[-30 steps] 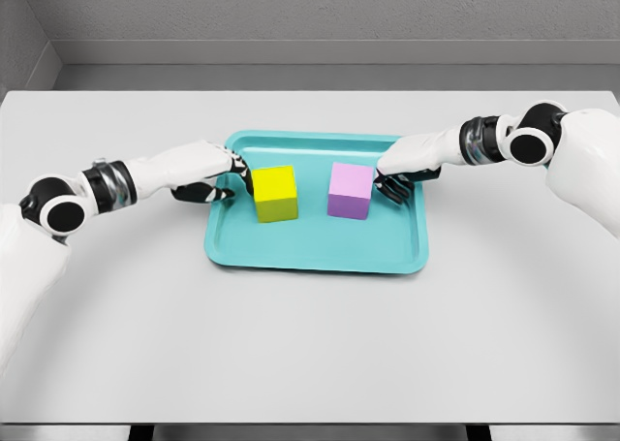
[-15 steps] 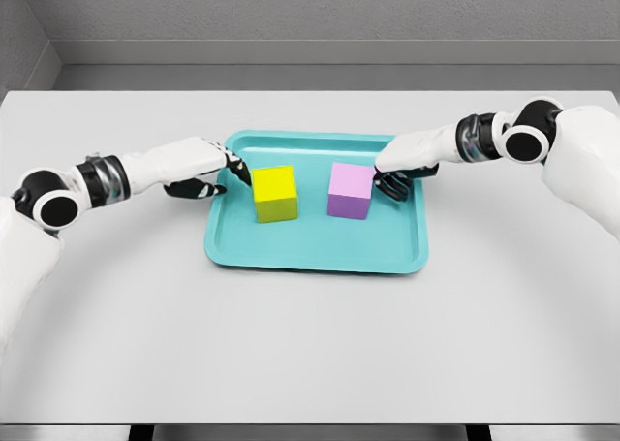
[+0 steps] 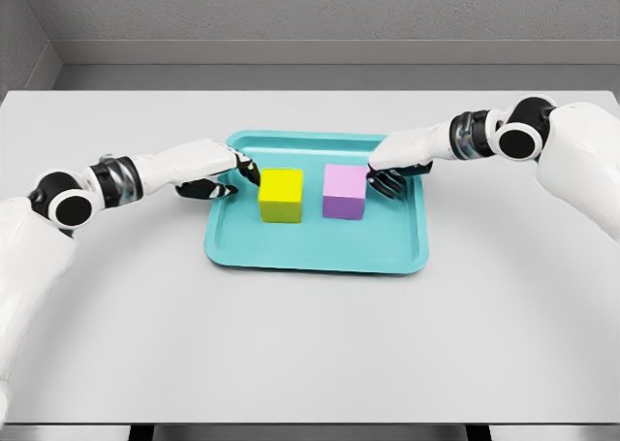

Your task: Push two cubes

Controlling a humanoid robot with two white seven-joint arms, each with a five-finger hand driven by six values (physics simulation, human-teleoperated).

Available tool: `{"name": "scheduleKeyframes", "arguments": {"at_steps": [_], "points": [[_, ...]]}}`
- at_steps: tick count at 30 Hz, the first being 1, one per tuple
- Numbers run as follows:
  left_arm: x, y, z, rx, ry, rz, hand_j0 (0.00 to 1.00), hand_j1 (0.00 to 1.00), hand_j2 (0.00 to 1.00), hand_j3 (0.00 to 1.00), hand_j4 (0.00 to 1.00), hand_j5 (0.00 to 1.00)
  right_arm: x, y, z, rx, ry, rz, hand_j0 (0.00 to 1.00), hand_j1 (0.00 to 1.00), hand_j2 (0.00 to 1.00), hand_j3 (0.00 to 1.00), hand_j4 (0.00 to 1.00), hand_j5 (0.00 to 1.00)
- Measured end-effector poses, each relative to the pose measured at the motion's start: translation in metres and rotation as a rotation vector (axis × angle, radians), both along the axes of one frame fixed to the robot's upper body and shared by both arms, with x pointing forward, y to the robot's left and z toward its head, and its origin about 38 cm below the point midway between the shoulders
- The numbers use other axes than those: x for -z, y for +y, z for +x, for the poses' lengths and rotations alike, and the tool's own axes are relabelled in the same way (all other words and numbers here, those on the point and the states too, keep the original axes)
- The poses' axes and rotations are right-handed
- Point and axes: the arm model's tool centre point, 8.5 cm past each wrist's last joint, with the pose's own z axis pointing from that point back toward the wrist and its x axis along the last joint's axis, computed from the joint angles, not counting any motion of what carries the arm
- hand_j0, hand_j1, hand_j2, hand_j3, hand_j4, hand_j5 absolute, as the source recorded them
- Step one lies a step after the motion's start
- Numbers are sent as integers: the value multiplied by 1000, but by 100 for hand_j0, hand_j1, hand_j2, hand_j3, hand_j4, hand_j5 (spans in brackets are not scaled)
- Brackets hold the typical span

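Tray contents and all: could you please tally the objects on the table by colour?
Yellow: 1, the yellow cube
Purple: 1, the purple cube
Teal: 1, the tray
Total: 3

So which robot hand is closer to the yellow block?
The left robot hand. It is right beside the yellow block, at its left side. The right robot hand is farther off, on the far side of the purple block.
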Motion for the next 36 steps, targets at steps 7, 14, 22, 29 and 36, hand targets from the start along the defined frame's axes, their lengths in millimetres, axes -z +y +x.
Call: {"name": "scheduleKeyframes", "arguments": {"at_steps": [7, 14, 22, 29, 36], "points": [[1, 11, 0, -12, 8, 8, 57, 57, 57, 57, 57, 57, -1, 2, 1, 3, 0, 7, 12, 12, 12, 12, 12, 12], [3, 7, -1, -5, 12, 10, 56, 56, 56, 56, 56, 56, -6, -6, 5, 13, -9, -4, 13, 13, 13, 13, 13, 13], [8, -4, -3, 16, 21, 15, 56, 56, 56, 56, 56, 56, -22, -15, 10, 18, -39, -8, 14, 14, 14, 14, 14, 14], [9, -9, -3, 26, 23, 13, 55, 55, 55, 55, 55, 55, -29, -32, 12, 41, -50, -20, 14, 14, 14, 14, 14, 14], [10, -15, -4, 34, 25, 4, 55, 55, 55, 55, 55, 55, -29, -52, 11, 75, -51, -37, 15, 15, 15, 15, 15, 15]]}}
